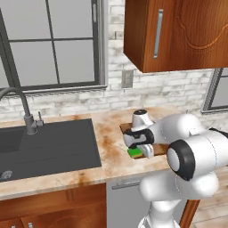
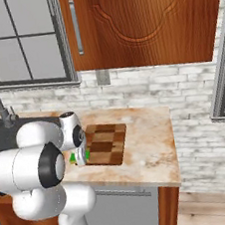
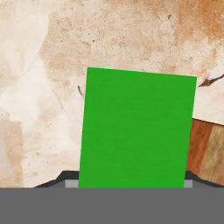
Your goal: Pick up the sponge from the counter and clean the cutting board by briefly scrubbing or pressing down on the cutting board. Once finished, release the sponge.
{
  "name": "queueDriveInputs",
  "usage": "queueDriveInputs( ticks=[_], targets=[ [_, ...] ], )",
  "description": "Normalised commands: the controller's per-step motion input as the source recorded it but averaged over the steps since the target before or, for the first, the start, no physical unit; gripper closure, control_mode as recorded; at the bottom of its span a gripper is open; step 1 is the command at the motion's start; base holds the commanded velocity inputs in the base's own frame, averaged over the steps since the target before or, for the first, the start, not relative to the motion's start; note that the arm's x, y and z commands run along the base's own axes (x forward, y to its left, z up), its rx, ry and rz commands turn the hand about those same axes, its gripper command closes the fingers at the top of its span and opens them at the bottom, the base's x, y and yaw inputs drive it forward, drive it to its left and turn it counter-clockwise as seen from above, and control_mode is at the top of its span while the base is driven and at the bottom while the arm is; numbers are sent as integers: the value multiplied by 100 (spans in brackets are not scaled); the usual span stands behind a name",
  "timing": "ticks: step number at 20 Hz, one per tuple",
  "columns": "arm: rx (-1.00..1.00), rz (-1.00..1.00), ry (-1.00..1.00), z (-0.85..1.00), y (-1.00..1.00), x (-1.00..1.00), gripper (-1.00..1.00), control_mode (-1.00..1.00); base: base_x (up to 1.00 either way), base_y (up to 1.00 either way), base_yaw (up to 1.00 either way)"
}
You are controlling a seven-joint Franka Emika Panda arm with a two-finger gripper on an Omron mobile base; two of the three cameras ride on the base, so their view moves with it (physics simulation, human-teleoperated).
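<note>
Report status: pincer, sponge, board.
Pincer low over sponge, grip state unclear. Sponge at board's left front edge. Nothing in the way.

Sponge (image 3: 136, 129) bottom cut by grey band at 6 o'clock; finger tips (image 3: 65, 177) mostly hidden behind. Cutting board (image 1: 156, 148) largely in view. Gripper (image 1: 137, 144) opening not readable.

Beige mottled counter (image 1: 109, 133): checkered cutting board (image 2: 106, 144) lying flat; green sponge (image 3: 136, 129) at its 9 o'clock edge; sink basin (image 1: 46, 149) further toward 9 o'clock.
</note>
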Motion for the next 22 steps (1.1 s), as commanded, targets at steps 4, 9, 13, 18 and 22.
queueDriveInputs(
  ticks=[4, 9, 13, 18, 22],
  targets=[
    [4, 0, 5, -32, -17, -85, 100, -100, 0, 0, 0],
    [4, 0, 7, -24, -21, -76, 100, -100, 0, 0, 0],
    [6, -7, 3, 3, -44, -43, 100, -100, 0, 0, 0],
    [7, -17, 5, 34, -58, -3, 100, -100, 0, 0, 0],
    [6, -20, 6, 41, -63, 7, 100, -100, 0, 0, 0]
  ],
)
